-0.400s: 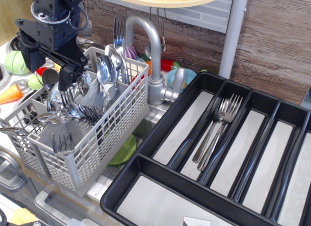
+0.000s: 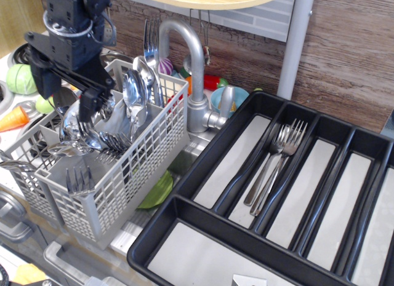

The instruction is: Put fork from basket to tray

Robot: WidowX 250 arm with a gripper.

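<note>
Gripper (image 2: 64, 98) sits low over the back-left part of the basket (image 2: 132, 175), its black fingers (image 2: 88, 104) spread fairly wide w/ cutlery heads between and around them; can't tell if anything is actually pinched, prob not yet. It looks aimed at the cluster of forks standing tines-up just under it, so the fork (image 2: 86, 127) I'd call the target stands w/ its handle down in a compartment and tines up near the right finger, long axis roughly vertical, leaning a bit. Spoons (image 2: 132, 92) crowd right beside it on the left, touching or nearly so

Risks, as I judge them: fingers closing on two pieces at once, or on a spoon bowl instead of the fork, since everything's packed tight. Tines could snag the lattice wall or neighbours on the lift and drag the light basket along or tip it toward the sink edge. A grip on smooth shiny metal may slip

Tray (image 2: 203, 175) lies well to the right, already holding forks (image 2: 277, 160) lying lengthwise in one long slot, tines toward the back wall. Faucet (image 2: 191, 71) stands between basket and tray, so a low carry could clip it
</note>
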